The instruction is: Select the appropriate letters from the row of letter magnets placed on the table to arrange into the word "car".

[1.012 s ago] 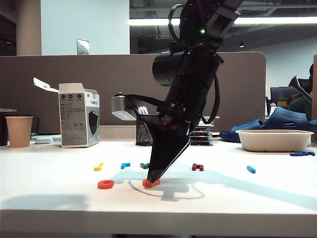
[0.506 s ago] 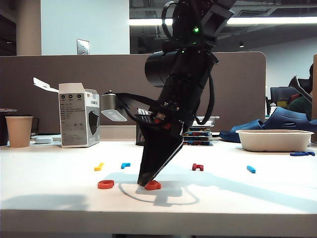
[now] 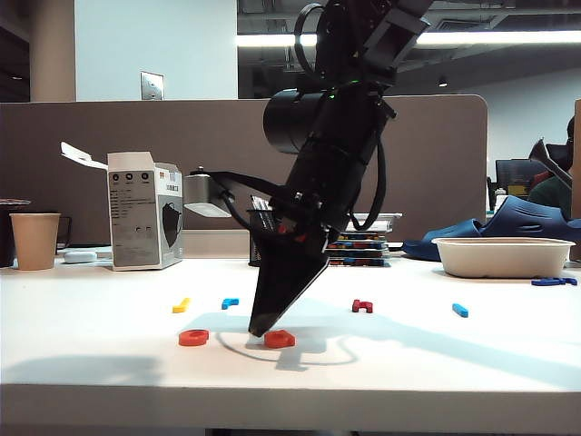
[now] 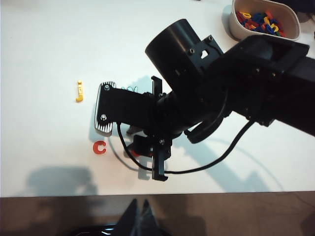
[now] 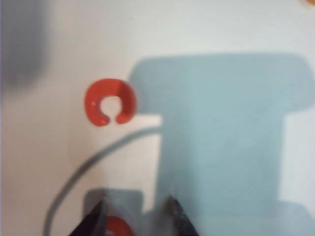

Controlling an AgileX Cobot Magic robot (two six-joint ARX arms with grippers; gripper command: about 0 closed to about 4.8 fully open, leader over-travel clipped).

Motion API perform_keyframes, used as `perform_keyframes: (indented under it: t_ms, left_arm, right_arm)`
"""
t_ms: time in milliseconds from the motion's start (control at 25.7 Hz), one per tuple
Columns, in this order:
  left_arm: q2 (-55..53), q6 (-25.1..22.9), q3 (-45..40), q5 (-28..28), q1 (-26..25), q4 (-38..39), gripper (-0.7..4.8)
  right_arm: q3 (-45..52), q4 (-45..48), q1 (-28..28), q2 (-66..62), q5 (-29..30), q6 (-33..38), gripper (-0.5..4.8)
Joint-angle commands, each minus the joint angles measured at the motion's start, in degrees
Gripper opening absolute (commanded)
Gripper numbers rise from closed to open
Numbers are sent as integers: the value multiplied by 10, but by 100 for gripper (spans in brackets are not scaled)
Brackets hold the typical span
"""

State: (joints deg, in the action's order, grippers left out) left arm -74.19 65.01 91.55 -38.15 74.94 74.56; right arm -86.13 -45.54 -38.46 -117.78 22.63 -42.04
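The right gripper [image 3: 263, 325] points steeply down at the table [image 3: 427, 363], a smooth, matt white top, its black wedge-shaped fingers narrowing to thin tips just above the surface. In the right wrist view the right gripper [image 5: 135, 220] stands released: its two dark fingers [image 5: 176, 216] are spread wider than the small orange-red letter [image 5: 117, 227] lying between them, close against one finger and clear of the other. That letter [image 3: 280, 339] looks like flat, rounded, glossy plastic and rests on the table right at the fingertips. The other orange-red letter, a thick ring with one gap, a "c" [image 5: 110, 102], lies well ahead of the open jaws; from the side the "c" [image 3: 193, 337] is only a low red disc. The exterior view shows the row beyond the gripper: a yellow letter [image 3: 182, 305], a blue letter [image 3: 230, 302], a dark red letter [image 3: 362, 306] and a blue bar [image 3: 460, 310], with a white oval tray [image 3: 502, 257] well off to the side. Only the left wrist view looks down into that tray [image 4: 290, 30], heaped with mixed coloured letters. The left gripper [image 4: 140, 212] hangs past the table's edge, far from the letters, its dark tips drawn together on nothing.
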Motion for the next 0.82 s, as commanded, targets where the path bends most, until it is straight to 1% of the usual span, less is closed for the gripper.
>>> perform_keyframes:
  t_ms: [39,195,350,467,545,662,817]
  left_arm:
    - [1,-1,2,-4,0,-1,-5]
    - [1,0,2,-4,0,-1,-5]
    - [1,-1,2,-4,0,-1,-5]
    - [1,-1,2,-4,0,-1,-5]
    - [1,-1,2,-4,0,-1,-5]
    - [1,-1,2,-4,0,-1,-5]
    - [1,0,2,-4,0,-1,-5]
  right_arm:
    - [-23,3,7,6,-5,5,166]
    - [-56,-14,22,7,-9,14,166]
    - [-87,-56,37,7,-12,16,166]
    - [-90,-84,44,9,-14,15,163]
    - [-90,-104,46,10,-15,15,144]
    - [-90,-145,45,10,-14,15,144]
    - [-90,-185,45,10,25,22,142]
